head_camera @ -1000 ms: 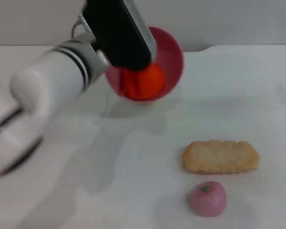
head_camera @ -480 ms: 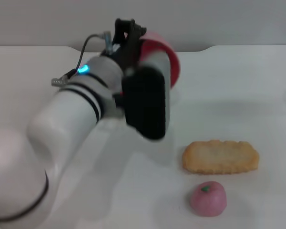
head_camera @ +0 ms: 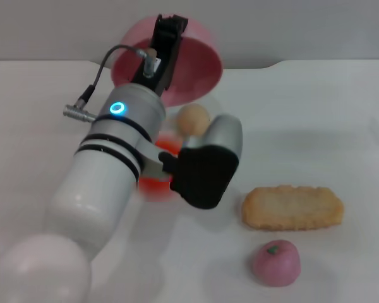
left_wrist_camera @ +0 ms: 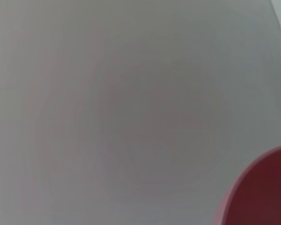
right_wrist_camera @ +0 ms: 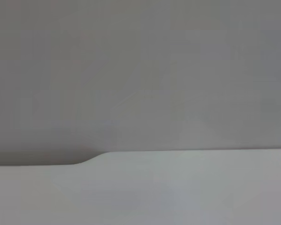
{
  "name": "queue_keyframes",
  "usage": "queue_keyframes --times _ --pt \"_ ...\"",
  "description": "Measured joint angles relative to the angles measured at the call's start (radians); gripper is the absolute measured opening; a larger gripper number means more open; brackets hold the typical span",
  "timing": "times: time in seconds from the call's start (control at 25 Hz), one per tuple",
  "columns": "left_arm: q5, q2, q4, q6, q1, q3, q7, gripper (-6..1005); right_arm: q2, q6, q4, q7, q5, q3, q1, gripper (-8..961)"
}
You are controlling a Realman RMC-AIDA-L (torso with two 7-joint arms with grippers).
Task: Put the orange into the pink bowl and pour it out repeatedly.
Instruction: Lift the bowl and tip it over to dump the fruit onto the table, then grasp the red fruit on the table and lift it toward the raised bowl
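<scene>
The left tool (head_camera: pixel 168 31) is up high at the far side of the white bench (head_camera: pixel 341 113), clamped on the rim of the smooth, round pink plastic bowl (head_camera: pixel 192 66), which is tipped right over so its inside faces the head camera. Below it, at about six o'clock from the bowl, the bright red-orange toy fruit (head_camera: pixel 158 183) sits on the bench, mostly hidden behind the arm. A small beige ball (head_camera: pixel 193 118) lies just at its one o'clock. Off at four o'clock rest a tan oblong biscuit (head_camera: pixel 292 207) and a small pink apple (head_camera: pixel 276 262). The left wrist view catches only, I think, a curved sliver of the bowl.
</scene>
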Motion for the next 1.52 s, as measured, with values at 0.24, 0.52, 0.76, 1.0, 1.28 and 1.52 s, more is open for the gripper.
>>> queue_keyframes --times 0.24,0.52,0.76,1.0,1.28,1.52 --pt "0.026 -0.005 -0.003 -0.058 -0.011 0.023 -0.087 44 0.002 0.015 -0.003 0.0 0.0 -0.002 0.013 510" --pt "-0.587 0.001 0.2 -0.128 -0.063 -0.195 -0.296 45 0.003 0.013 0.002 0.0 -0.001 -0.062 0.03 509" --pt "-1.226 0.008 0.239 -0.285 -0.072 -0.592 -0.109 45 0.004 -0.044 0.022 -0.033 0.036 -0.158 0.07 512" --pt "-1.641 0.01 0.235 -0.372 -0.023 -0.889 0.135 44 0.003 -0.146 0.198 -0.258 0.357 -0.223 0.171 518" --pt "-1.642 0.01 0.225 -0.357 -0.009 -0.886 0.163 44 0.006 -0.202 0.619 -0.467 0.667 -0.301 0.42 593" --pt "-1.602 0.01 0.189 -0.353 -0.051 -0.905 0.171 44 0.01 -0.247 0.767 -0.477 0.688 -0.383 0.531 752"
